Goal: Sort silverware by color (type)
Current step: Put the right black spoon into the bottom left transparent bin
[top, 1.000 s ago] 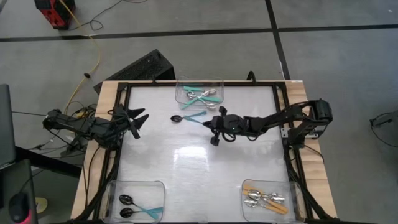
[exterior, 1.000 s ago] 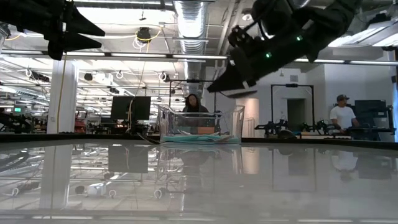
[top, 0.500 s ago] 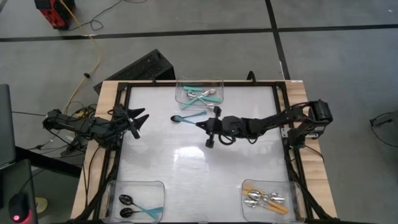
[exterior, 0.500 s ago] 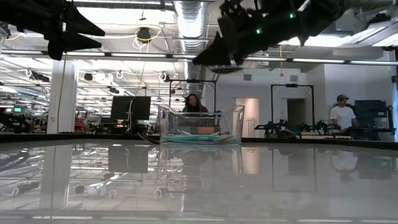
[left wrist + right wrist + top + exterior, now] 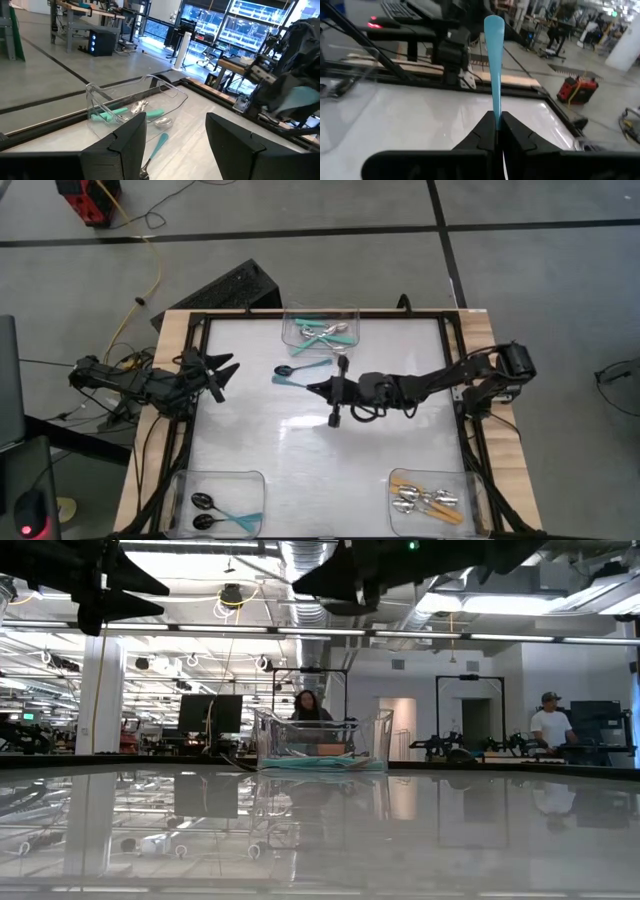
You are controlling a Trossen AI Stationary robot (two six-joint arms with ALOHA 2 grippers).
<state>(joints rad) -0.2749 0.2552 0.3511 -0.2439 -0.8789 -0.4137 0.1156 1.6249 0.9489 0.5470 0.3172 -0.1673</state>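
My right gripper hangs over the table's middle, shut on a teal-handled spoon. The spoon's bowl is hidden. A spoon with a black bowl and a teal handle lies flat on the table, just far-left of that gripper; the left wrist view shows this spoon too. My left gripper waits open at the table's left edge, its fingers apart. My right gripper pinches the teal handle between its two fingertips. The fingers are about level and point toward the table's left edge, lying along the handle. The handle's free end sticks out beyond the fingertips. The spoon is lifted clear of the table.
Three clear bins stand on the table. The far-edge bin holds teal-handled silver spoons. The near-left bin holds two black-bowled teal spoons. The near-right bin holds orange-handled silver spoons. In the low view, people stand in the room beyond.
My right gripper has risen and gone toward the table's left edge, staying shut on the teal-handled spoon. It has tipped up to nearly level. The spoon on the table has stayed where it was.
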